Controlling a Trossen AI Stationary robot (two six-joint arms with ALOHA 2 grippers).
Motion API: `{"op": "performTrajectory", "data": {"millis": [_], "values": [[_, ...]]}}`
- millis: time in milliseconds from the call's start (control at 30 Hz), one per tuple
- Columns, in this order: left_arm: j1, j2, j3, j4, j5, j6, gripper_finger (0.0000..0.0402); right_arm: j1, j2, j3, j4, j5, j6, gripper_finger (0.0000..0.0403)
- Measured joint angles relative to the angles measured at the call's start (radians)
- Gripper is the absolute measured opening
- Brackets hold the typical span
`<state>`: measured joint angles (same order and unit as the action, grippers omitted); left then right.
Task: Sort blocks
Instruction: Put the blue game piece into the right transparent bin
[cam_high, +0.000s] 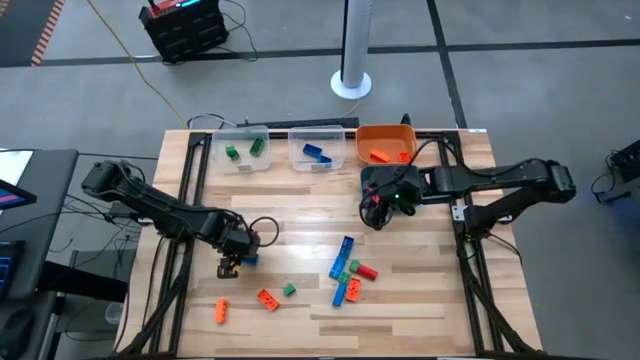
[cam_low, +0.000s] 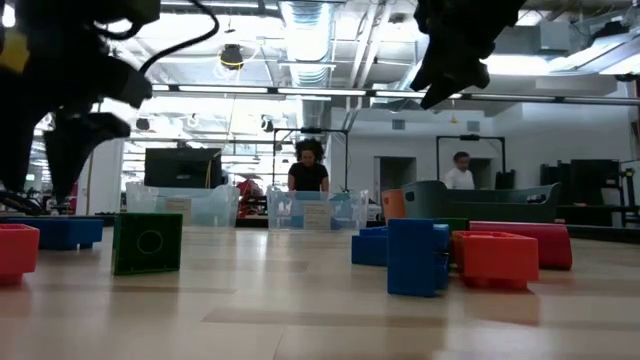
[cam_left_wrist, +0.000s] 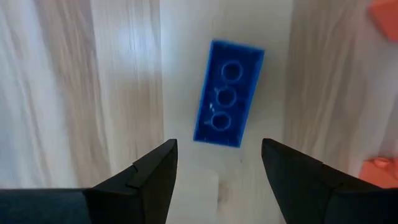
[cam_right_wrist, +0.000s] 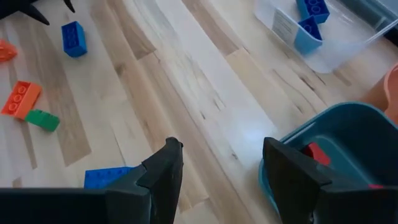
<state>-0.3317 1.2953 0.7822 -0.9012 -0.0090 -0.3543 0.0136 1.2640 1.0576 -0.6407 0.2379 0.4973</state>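
Pale wooden table (cam_high: 300, 225) under both arms: the left gripper (cam_left_wrist: 217, 165) hovers with fingers spread just above a blue block (cam_left_wrist: 228, 93) lying flat, the right gripper (cam_right_wrist: 221, 168) hangs spread and empty by the teal bin (cam_right_wrist: 348, 124), with other blocks (cam_high: 350, 272) scattered between them.

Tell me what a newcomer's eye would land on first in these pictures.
Probably the left end effector, open and poised directly above a lone blue block on the table's left side. Next, the bright cluster of blue, red and green blocks near the front centre. Then the row of bins at the back edge, above all the orange bin, with the right end effector, open and empty, in front of it.
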Motion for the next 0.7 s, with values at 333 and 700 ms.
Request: {"op": "performTrajectory", "data": {"millis": [333, 700], "values": [[0.0, 0.0, -0.031, 0.052, -0.005, -0.032, 0.0275, 0.007, 0.0, 0.0, -0.002, 0.007, 0.029, 0.0226], [0.0, 0.08, -0.037, 0.156, -0.022, 0.107, 0.0325, 0.006, 0.0, 0.001, 0.033, 0.018, 0.031, 0.0226]]}}
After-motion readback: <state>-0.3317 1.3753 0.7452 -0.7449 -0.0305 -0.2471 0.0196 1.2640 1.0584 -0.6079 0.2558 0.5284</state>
